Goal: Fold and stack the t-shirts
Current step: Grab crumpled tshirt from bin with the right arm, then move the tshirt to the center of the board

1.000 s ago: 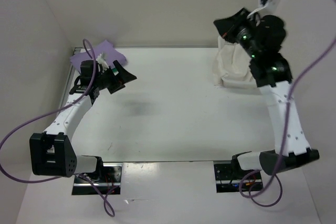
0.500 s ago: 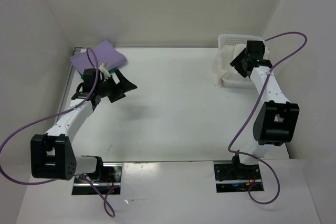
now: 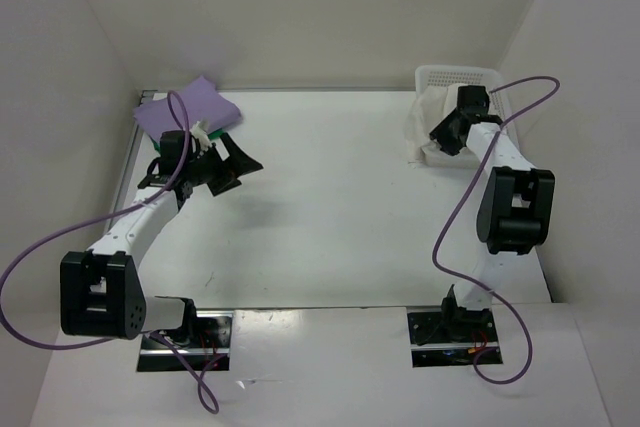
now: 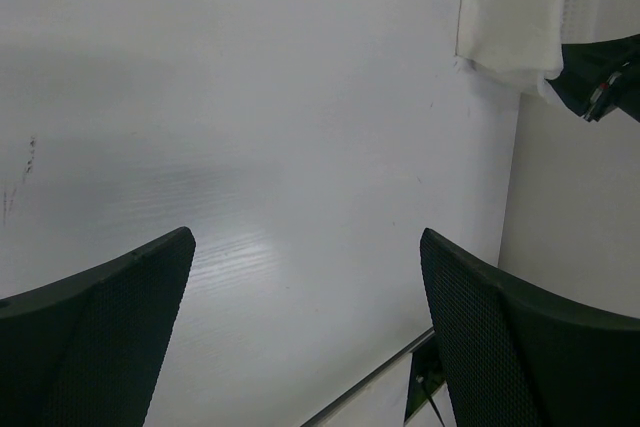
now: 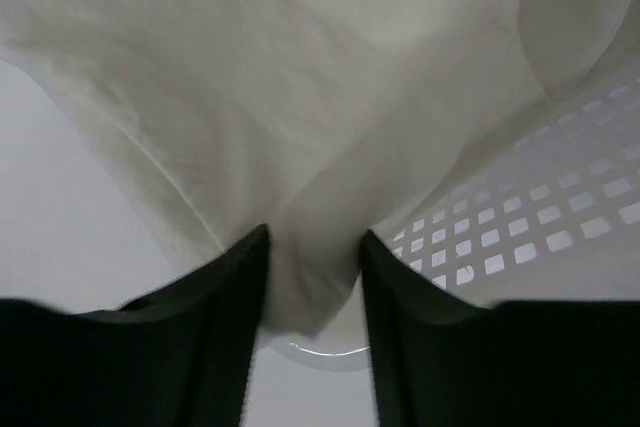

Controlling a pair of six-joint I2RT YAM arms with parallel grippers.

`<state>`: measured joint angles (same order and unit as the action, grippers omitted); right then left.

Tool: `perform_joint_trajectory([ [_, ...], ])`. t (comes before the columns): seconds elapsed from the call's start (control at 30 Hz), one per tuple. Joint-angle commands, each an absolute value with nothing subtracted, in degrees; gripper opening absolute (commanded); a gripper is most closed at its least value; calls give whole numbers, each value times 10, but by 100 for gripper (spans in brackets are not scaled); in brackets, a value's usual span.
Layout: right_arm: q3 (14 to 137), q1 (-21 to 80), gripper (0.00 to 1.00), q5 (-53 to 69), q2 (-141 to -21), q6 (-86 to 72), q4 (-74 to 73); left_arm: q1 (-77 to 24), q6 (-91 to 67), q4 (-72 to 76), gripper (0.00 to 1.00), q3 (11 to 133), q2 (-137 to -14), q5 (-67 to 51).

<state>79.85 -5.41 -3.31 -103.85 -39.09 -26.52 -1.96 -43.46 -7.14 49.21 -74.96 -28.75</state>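
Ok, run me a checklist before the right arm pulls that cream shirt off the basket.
1. Left gripper: open, empty, over bare table. Ok.
2. Right gripper: jaws apart astride a fold of the cream shirt, not clamped. Not ok.
3. Cream shirt free of the basket: draped over its rim. Not ok.
4. Lavender shirt: folded at the far left corner. Ok.
5. Green shirt: only an edge shows under the lavender one. Cannot tell.
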Motion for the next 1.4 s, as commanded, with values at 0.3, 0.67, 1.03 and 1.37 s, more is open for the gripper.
perform_joint_trajectory([
  [0.3, 851, -54, 0, 11, -919, -427, -172, -22, -420, -51, 100, 518, -752, -294],
  [0.67, 1108, 44, 0, 188, -782, -412, -167, -22, -443, -45, 100, 555, -764, -287],
  [1.03, 1302, 176, 0, 394, -831, -577, -38, 16, -474, -40, 100, 549, -770, -257],
  [1.37, 1115, 208, 0, 375, -881, -533, -33, 48, -458, -52, 100, 568, -782, -246],
])
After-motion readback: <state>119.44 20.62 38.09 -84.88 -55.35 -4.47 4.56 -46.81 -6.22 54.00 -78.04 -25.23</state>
